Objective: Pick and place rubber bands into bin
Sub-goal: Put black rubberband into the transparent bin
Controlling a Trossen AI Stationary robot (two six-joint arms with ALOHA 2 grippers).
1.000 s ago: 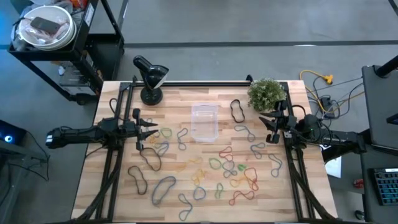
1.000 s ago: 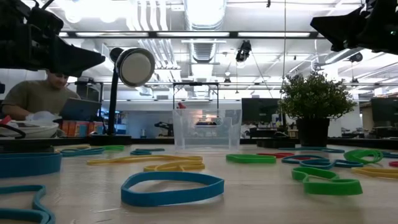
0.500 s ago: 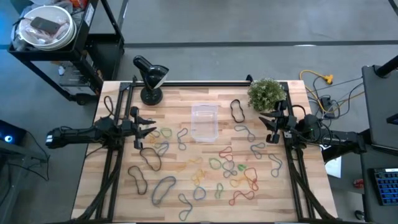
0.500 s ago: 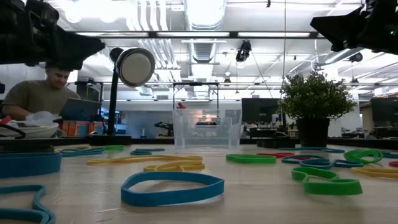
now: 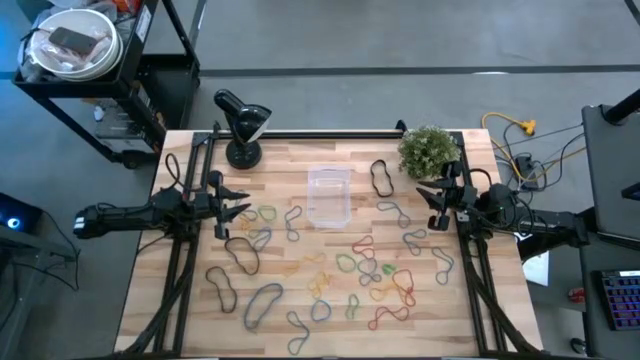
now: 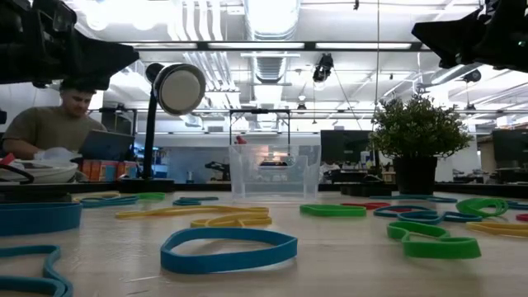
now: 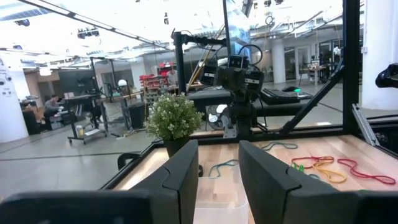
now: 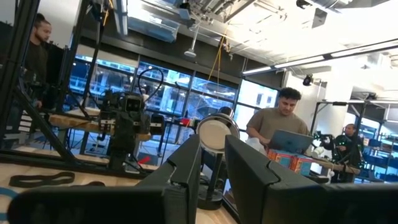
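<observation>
I'm hovering my left gripper [image 5: 243, 209] with fingers spread and empty, rubber bands [image 5: 262, 213] lying just ahead and below, the bin [image 5: 328, 196] farther ahead, my right gripper [image 5: 428, 196] also parted, waiting opposite; next I'm probably dropping onto a band.

Robotics lab / open workshop floor: exposed ceiling ducts [image 6: 272, 21], strip lights, black metal rig frames [image 7: 354, 68], other robot stations behind, person at a laptop [image 8: 291, 140], glass partitions.
</observation>
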